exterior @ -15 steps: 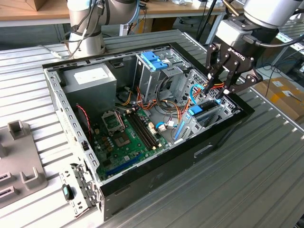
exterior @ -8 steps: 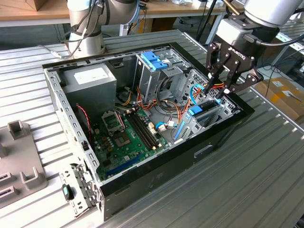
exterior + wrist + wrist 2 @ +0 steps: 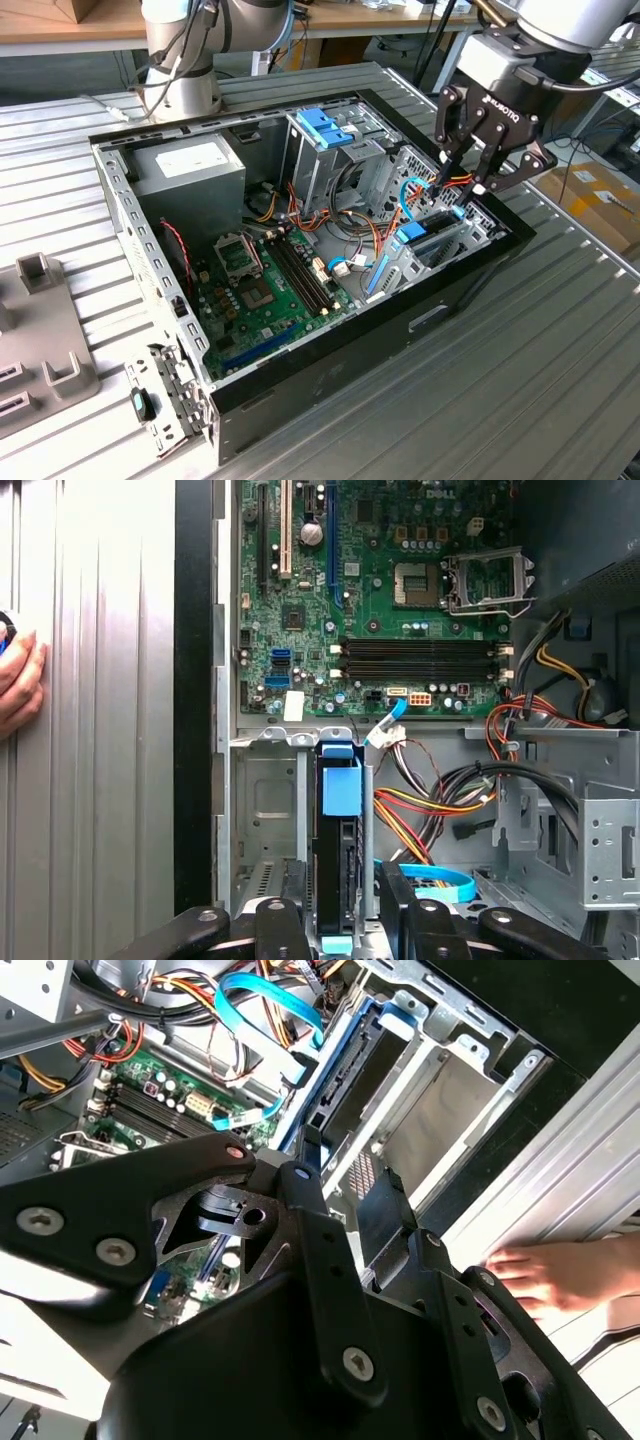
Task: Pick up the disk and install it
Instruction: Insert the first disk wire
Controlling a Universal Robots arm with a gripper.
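As the exterior view shows, the gripper (image 3: 463,185) hangs over the computer case (image 3: 330,400), fingers parted. First wrist view: the disk (image 3: 340,865) stands on edge in its metal bay (image 3: 265,810), between the unclosed fingers. Judged rigid, dense and shock-sensitive, it is best clamped across its flat faces, not the thin blue carrier (image 3: 340,785).

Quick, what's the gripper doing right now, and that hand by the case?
Gripper: open, poised over the disk standing in its bay, holding nothing.
Person's hand: resting on the table beside the case.
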